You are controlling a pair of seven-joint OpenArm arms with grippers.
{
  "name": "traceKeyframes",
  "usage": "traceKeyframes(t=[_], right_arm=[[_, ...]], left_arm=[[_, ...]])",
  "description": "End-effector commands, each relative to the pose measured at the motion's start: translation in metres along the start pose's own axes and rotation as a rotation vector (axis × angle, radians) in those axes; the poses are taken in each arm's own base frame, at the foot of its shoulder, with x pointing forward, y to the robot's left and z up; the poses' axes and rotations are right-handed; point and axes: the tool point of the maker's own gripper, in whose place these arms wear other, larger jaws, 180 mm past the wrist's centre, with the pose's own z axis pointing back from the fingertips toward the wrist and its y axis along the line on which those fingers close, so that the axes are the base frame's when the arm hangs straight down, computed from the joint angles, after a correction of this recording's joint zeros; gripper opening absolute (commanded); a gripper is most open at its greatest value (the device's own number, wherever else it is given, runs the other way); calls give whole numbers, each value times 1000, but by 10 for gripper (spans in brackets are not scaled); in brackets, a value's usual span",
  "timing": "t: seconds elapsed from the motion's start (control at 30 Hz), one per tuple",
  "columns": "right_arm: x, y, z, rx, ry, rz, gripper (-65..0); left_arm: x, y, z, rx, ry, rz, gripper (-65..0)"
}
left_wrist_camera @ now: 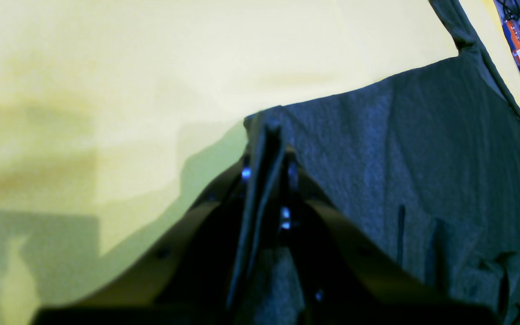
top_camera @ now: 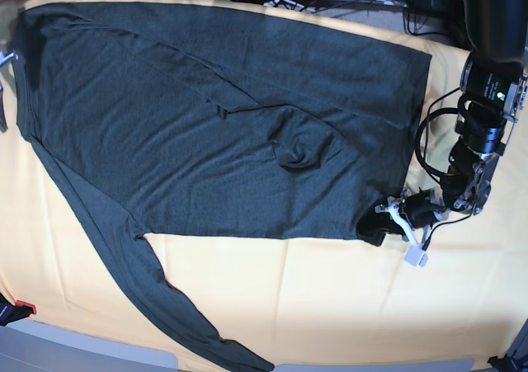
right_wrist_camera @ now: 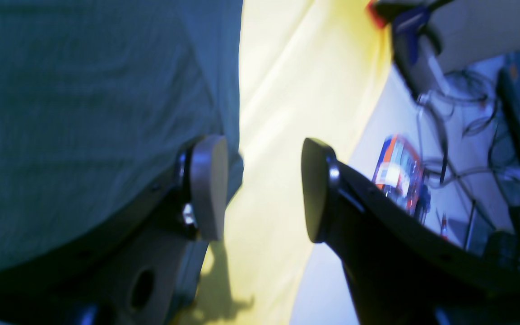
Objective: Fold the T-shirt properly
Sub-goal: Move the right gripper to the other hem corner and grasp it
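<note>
Left pincer (left_wrist_camera: 266, 131) pinches a corner of the T-shirt (top_camera: 223, 116), which lies spread flat on the yellow cloth (top_camera: 330, 298). Right pincer (right_wrist_camera: 264, 189) stands spread at the shirt's edge.

The T-shirt (top_camera: 214, 116) ends just inside the base view's left edge, and the right end effector (right_wrist_camera: 262, 189) there is barely visible; its wrist view is blurred.
</note>
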Motion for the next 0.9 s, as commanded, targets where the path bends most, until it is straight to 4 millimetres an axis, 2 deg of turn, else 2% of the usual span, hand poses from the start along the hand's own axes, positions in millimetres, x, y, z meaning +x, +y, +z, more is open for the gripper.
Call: traceKeyframes(t=[0.0, 0.1, 0.27, 0.37, 0.57, 0.73, 0.87], right_arm=[[8, -4, -3, -5, -39, 0, -361], [6, -4, -25, -1, -70, -87, -361], [8, -5, -76, 12, -116, -238, -361], [15, -12, -106, 17, -152, -332, -361], [18, -22, -165, 78, -157, -483, -361], [22, -41, -204, 111, -152, -609, -361], [11, -52, -228, 121, -112, -750, -361]], left_arm=[[10, 1, 4, 5, -1, -19, -650], [14, 1, 4, 6, -16, -23, -650], [9, 4, 4, 19, 10, -46, -650], [9, 4, 4, 20, 12, -49, -650], [9, 4, 4, 19, 12, -49, -650], [9, 4, 4, 20, 12, -49, -650], [9, 4, 4, 20, 13, -49, -650]])
